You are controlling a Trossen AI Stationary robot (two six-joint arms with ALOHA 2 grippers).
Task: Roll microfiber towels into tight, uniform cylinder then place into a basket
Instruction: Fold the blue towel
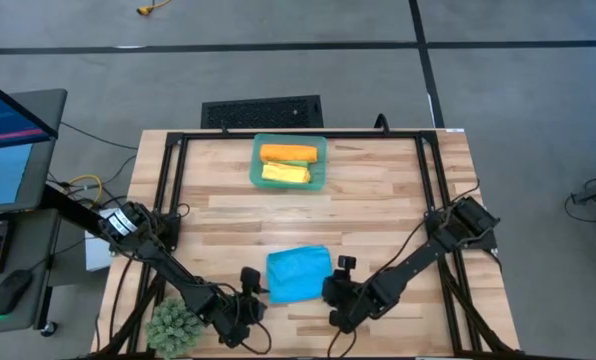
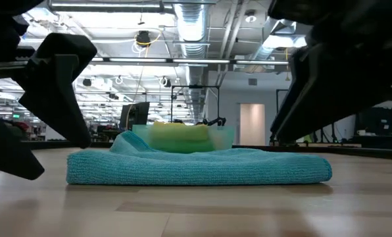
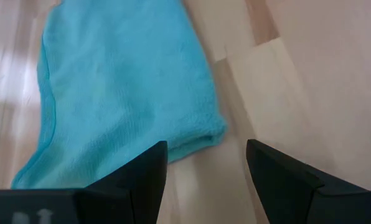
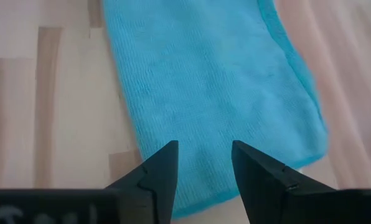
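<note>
A bright blue microfiber towel (image 1: 298,273) lies folded flat on the wooden table near its front edge. My left gripper (image 3: 207,149) stands open just off the towel's near-left corner (image 3: 213,134). My right gripper (image 4: 204,149) is open above the towel's near-right part (image 4: 204,180). In the low view, both sets of fingers (image 2: 58,85) (image 2: 334,79) hang clear of the cloth. The teal basket (image 1: 255,160) at the far middle holds an orange roll (image 1: 288,153) and a yellow roll (image 1: 285,173).
A spiky green plant ball (image 1: 175,325) sits at the table's near-left corner, beside my left arm. Black frame rails (image 1: 168,200) run along the table's left, right and far sides. Bare wood lies between the towel and the basket.
</note>
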